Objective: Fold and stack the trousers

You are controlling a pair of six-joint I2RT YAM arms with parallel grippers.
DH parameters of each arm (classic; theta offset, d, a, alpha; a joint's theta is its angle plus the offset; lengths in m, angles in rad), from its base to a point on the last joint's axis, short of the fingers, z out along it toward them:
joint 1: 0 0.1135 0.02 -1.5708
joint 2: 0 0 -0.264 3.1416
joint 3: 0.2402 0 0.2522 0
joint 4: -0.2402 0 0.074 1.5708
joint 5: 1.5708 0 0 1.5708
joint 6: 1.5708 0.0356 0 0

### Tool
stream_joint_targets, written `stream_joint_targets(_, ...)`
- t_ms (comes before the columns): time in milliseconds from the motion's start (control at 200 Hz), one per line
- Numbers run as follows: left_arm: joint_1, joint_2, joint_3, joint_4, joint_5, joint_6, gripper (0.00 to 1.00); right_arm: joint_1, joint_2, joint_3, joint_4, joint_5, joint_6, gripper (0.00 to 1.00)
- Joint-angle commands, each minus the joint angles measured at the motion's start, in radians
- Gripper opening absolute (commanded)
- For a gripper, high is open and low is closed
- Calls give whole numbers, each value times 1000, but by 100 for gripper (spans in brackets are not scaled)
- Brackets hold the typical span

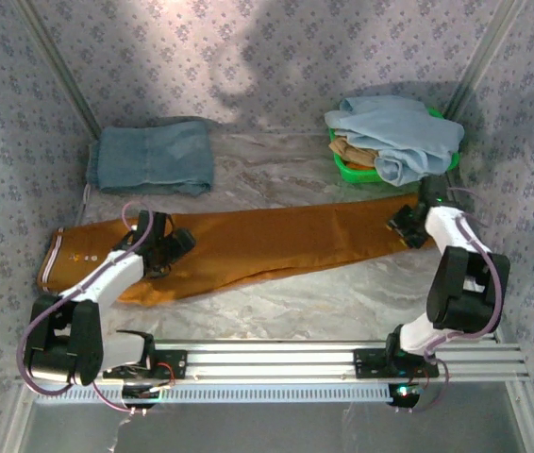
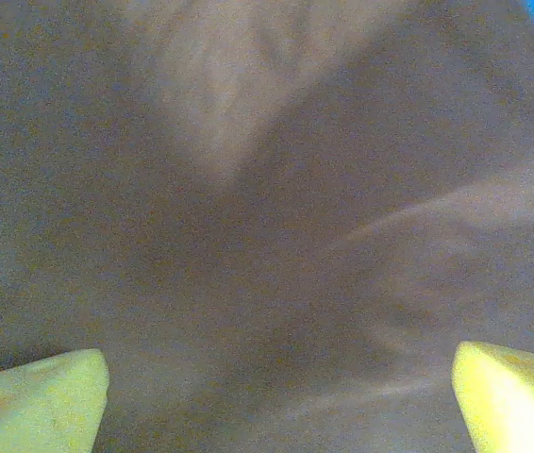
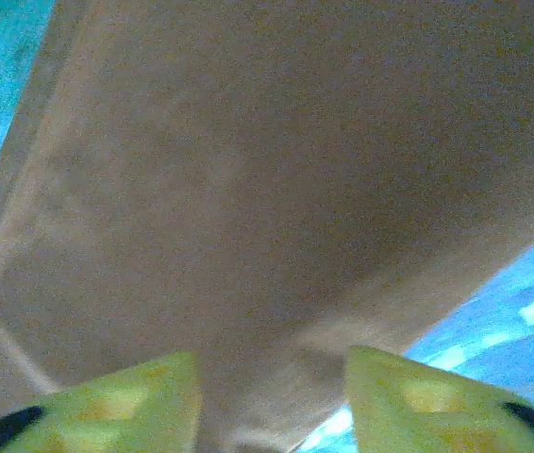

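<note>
L gripper, jaws wide, over trousers; R gripper at hem.

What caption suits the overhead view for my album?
Rust-orange trousers spread on a table, left hand toward the waist end, right hand at the cuffs.

Long rust-orange cotton trousers: blurred in the 2 wrist cams, cut off at every edge. Top cam: green plastic basket mostly hidden under pale sky-blue garment. Trouser cuff end partly covered by right gripper.
</note>
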State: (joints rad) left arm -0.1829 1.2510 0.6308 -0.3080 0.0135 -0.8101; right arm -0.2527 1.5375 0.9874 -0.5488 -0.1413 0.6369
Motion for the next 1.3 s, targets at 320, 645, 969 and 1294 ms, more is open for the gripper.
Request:
stream_joint_targets(320,5,-18,45,-81,3,40,94,-181,275,197,-14,159,1,69)
stream_joint_targets(645,7,-58,43,-101,-9,37,94,-192,471,381,-132,170,-18,68)
stream_joint_targets(969,7,-99,45,-127,-15,34,94,-194,441,293,-65,46,-16,55)
stream_joint_targets(1294,7,-119,40,-136,-21,41,93,-197,327,238,-19,-65,-4,3)
